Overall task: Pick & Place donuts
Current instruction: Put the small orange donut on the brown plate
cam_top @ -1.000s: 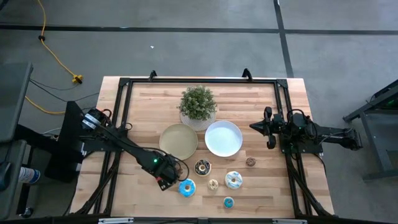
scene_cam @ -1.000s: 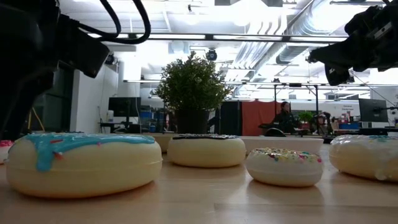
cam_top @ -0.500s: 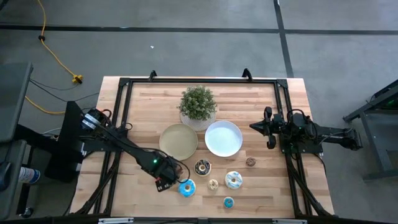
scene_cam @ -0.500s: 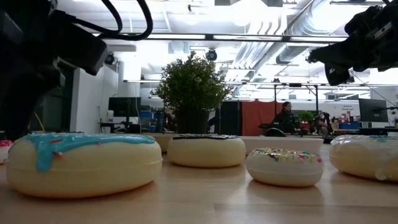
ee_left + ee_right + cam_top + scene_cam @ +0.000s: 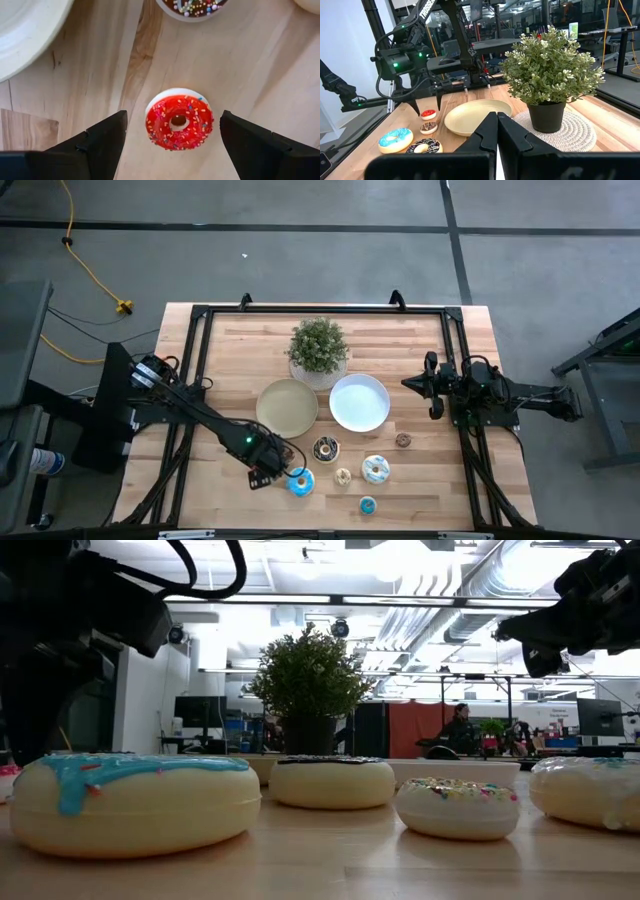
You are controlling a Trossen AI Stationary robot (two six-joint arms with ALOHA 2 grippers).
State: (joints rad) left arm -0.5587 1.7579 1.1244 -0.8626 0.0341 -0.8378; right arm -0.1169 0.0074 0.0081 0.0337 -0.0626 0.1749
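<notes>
My left gripper [image 5: 172,117] is open and points down over a small red-iced donut [image 5: 179,121] with sprinkles. Its fingers stand on either side of the donut without touching it. In the high view the left gripper [image 5: 262,477] hides that donut. The other donuts lie flat on the table: a big blue one [image 5: 300,481], a chocolate one [image 5: 326,449], a small tan one [image 5: 343,476], a white-and-blue one [image 5: 376,469], a small brown one [image 5: 403,440] and a small blue one [image 5: 367,505]. My right gripper [image 5: 412,383] waits, shut, at the table's right side.
A tan plate [image 5: 287,406] and a white plate [image 5: 360,402] sit at the table's middle, with a potted plant [image 5: 318,350] on a woven mat behind them. A black frame [image 5: 200,340] runs round the table. The blue donut lies just right of my left gripper.
My left gripper has shifted a little. Its fingers have stayed open. The donuts have kept their places.
</notes>
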